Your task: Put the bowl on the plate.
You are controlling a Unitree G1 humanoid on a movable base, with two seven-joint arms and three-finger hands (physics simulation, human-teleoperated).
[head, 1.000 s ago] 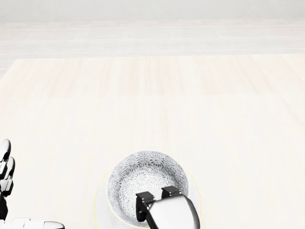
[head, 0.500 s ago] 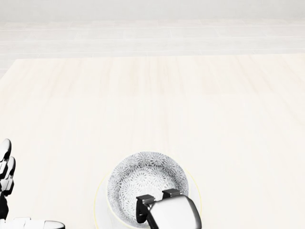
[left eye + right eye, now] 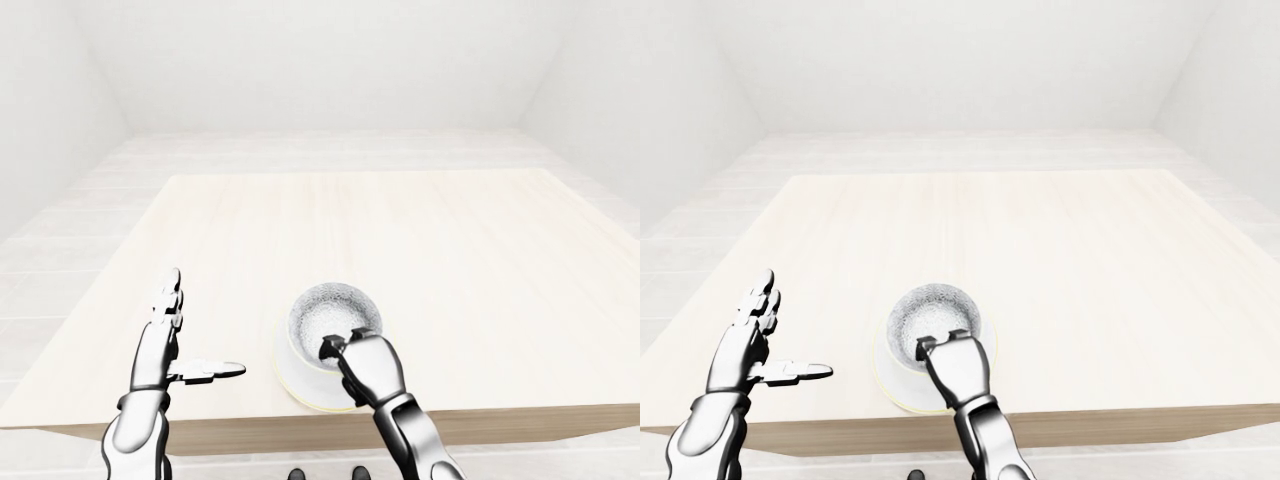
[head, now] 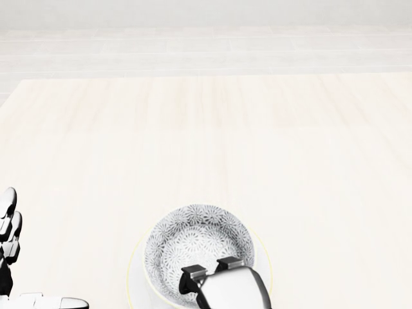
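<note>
Bowl (image 4: 196,248) sits inside the rim of the plate (image 4: 136,264), the pale yellow-edged disc showing at its near side and to left and right but hidden behind it at the far side, near the worktop (image 3: 420,250) edge closest to the robot. Looks like it rests on the plate rather than hangs over it, though the contact itself can't be seen from above.

Change over the last second: small. In the head view the right robot hand (image 4: 209,268) has slid a little down and toward the bowl's near-left rim; its two dark fingertips (image 4: 192,274) now sit lower over the bowl's near wall than they did. Bowl and plate haven't shifted, camera hasn't moved.

Right robot hand: fingers curled at the bowl's near rim, one seemingly inside the wall. Whether they are clamped on the rim or just loosened beside it, I cannot tell.

Left robot hand (image 3: 170,345): well off to the left of the bowl, fingers spread and straight, thumb out sideways, holding nothing, hovering over the worktop.

Judgement: placement is basically done, bowl centred on plate. The slight drop and backward drift of the right robot hand reads like the start of a release or retreat. Remaining risk: a finger hooked on the rim dragging the bowl off centre as it pulls away.
</note>
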